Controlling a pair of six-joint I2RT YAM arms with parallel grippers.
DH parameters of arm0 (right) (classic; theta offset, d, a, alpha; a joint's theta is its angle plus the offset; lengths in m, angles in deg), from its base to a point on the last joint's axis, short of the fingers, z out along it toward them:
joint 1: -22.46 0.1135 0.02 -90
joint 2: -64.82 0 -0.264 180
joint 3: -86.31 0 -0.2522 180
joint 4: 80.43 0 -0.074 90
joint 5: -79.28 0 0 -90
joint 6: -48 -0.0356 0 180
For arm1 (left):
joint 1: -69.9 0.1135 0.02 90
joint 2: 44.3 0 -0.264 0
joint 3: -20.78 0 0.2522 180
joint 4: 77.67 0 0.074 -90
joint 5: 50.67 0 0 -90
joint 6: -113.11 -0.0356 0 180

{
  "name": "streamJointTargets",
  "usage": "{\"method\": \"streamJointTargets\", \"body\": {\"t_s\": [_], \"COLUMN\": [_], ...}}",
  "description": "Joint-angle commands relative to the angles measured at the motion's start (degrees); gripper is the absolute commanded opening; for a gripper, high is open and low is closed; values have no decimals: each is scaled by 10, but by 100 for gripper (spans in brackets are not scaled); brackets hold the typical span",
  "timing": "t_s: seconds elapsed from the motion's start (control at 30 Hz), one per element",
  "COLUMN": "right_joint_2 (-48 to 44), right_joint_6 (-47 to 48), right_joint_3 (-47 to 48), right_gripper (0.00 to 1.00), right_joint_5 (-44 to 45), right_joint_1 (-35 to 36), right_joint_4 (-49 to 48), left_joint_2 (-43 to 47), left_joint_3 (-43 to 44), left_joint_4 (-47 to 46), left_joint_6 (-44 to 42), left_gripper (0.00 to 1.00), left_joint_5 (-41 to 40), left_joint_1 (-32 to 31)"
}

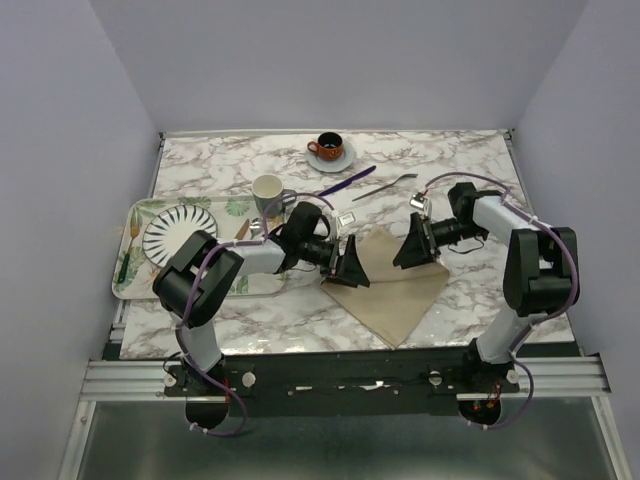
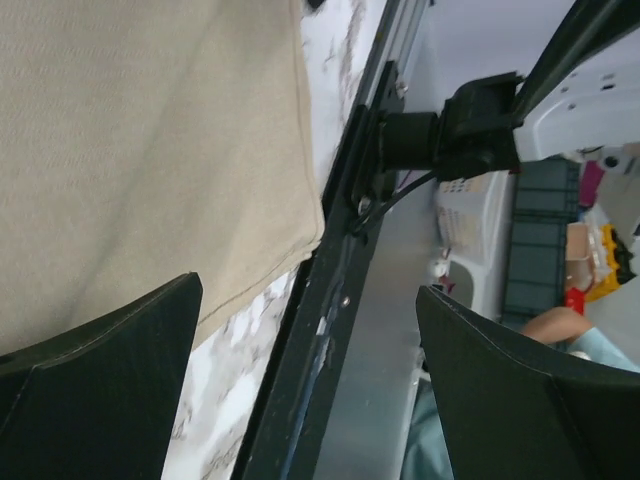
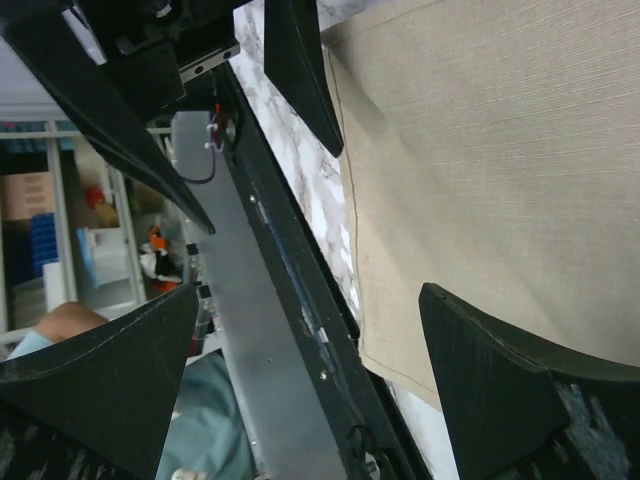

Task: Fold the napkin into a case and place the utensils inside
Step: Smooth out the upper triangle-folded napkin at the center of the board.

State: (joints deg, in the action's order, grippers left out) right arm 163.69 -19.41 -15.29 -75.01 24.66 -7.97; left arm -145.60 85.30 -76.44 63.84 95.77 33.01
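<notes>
Beige napkin (image 1: 395, 287) in all views | overhead alone shows purple knife (image 1: 347, 181), silver fork (image 1: 384, 187)

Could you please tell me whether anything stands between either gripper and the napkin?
Nothing visible does. The left gripper and right gripper, both open, are right at opposite sides of the napkin, with no object in between.

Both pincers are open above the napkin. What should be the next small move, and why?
Probably lower the left pincer onto the napkin edge and grip it for a fold: the cloth lies wide, not yet folded narrow, and the right pincer is open too.
</notes>
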Motion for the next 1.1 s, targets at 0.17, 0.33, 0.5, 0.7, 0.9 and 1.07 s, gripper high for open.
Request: {"method": "streamJointTargets", "body": {"t_s": [0.17,0.33,0.5,0.7,0.9,1.07], "right_joint_2": [90,125,165,200,213,224], "right_joint_6": [-89,-83,-80,-36,14,35], "right_joint_3": [-15,0,7,25,58,56], "right_gripper": [100,100,100,100,100,100], "right_joint_5": [-22,18,36,38,69,96], "right_joint_1": [48,46,21,-22,-69,-98], "right_joint_4": [-103,-103,-97,-32,28,57], "left_joint_2": [-55,-84,-131,-164,-168,-174], "left_joint_3": [-7,-19,-23,-29,-35,-33], "left_joint_4": [-210,-190,-153,-154,-160,-157], "left_joint_6": [130,100,77,78,80,81], "left_gripper": [99,99,99,99,99,98], "left_joint_5": [17,0,-16,-8,-12,-13], "left_joint_1": [-1,15,45,62,62,65]}}
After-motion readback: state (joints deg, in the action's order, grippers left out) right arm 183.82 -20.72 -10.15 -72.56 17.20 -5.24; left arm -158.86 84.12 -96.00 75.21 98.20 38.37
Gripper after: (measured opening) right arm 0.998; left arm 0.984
